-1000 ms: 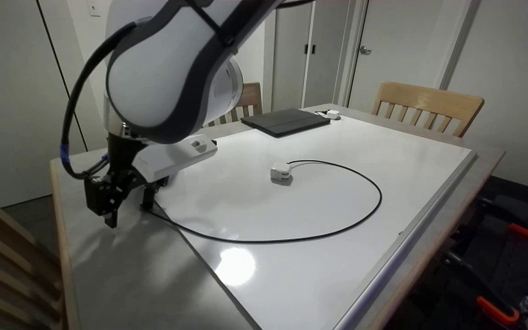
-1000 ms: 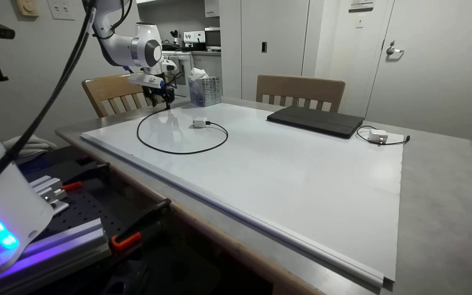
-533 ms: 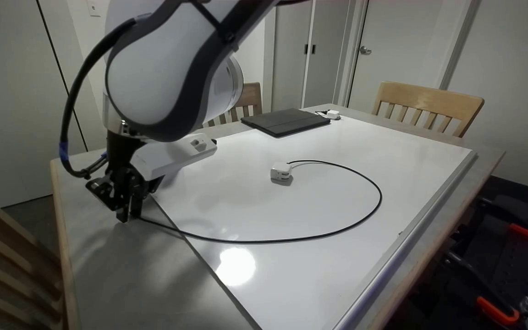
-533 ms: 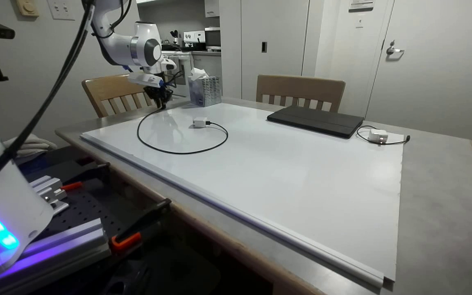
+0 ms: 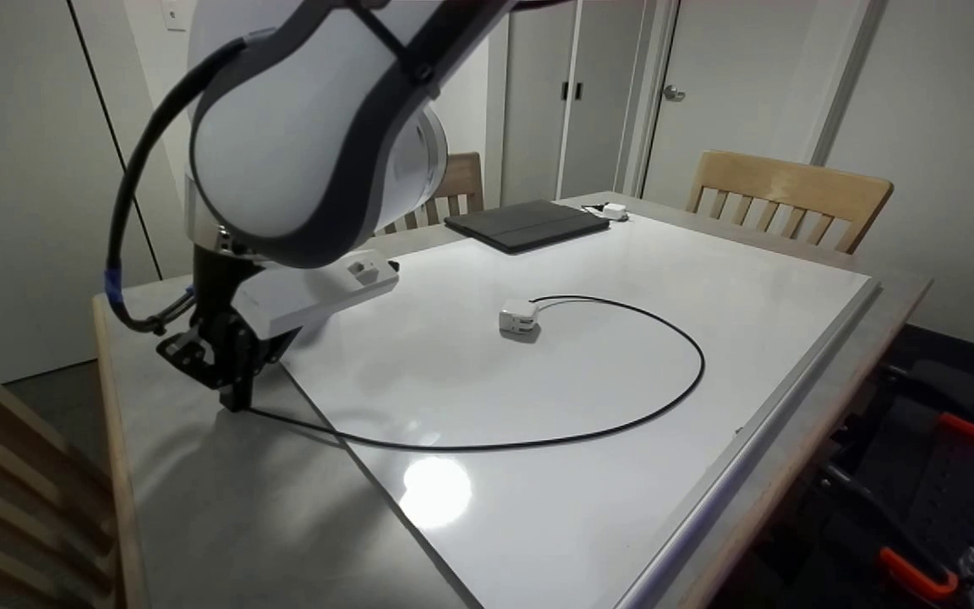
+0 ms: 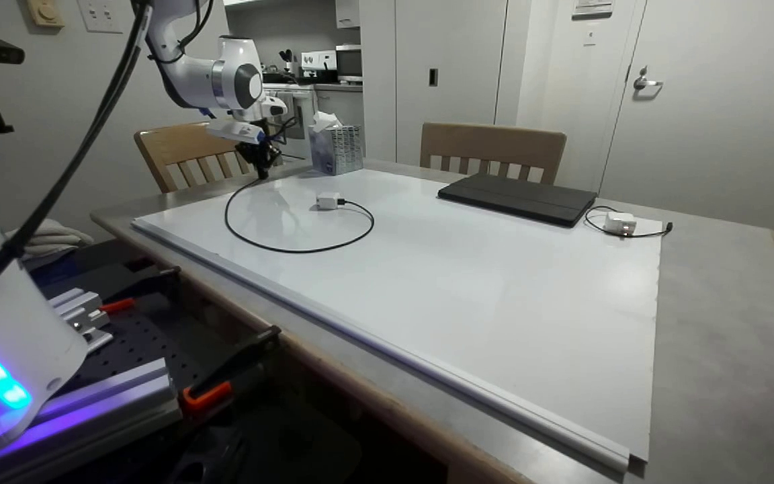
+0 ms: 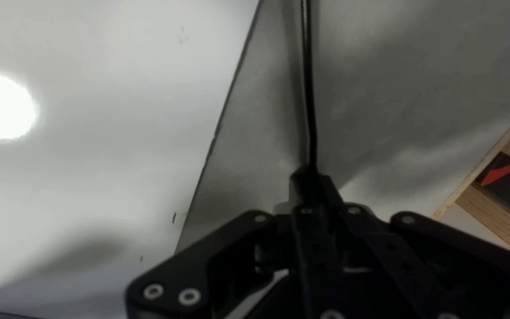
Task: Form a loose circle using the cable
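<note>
The cable [image 5: 487,447], a thin black cord, sweeps in a wide open curve over the white board in both exterior views. One end runs to a small white plug block [image 6: 328,200] lying inside the curve. At the opposite end my gripper [image 5: 236,399] is shut on it, low over the grey table strip beyond the board's edge. In the wrist view the cord [image 7: 309,88] leads straight into the pressed-together fingertips of the gripper [image 7: 310,179], with a shadow alongside. The cable's tip between the fingers is hidden.
A flat dark laptop [image 6: 518,198] lies at the board's far side, beside a second white block with its own short cord [image 6: 620,223]. A tissue box [image 6: 343,149] stands close to the gripper. Wooden chairs [image 5: 791,190] surround the table; one chair [image 5: 22,474] is near the arm.
My fingers, spread around the cable's end a second ago, have come together on it. That end has shifted slightly outward, away from the board; the rest of the curve looks unchanged.
</note>
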You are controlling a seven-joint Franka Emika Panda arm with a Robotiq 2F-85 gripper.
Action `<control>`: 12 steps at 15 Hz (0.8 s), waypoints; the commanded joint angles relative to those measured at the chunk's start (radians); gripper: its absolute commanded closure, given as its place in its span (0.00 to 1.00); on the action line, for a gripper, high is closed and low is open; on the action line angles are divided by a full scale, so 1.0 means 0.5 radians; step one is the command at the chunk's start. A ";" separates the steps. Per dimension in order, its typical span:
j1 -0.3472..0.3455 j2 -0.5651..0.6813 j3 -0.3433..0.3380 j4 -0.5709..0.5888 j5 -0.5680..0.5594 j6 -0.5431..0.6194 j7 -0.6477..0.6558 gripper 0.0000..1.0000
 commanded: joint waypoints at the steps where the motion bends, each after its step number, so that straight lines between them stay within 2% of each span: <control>1: 0.133 -0.070 -0.159 -0.077 -0.059 -0.025 0.131 0.98; 7: 0.279 -0.141 -0.352 -0.134 -0.106 0.007 0.293 0.98; 12: 0.254 -0.275 -0.339 -0.275 -0.067 -0.026 0.322 0.98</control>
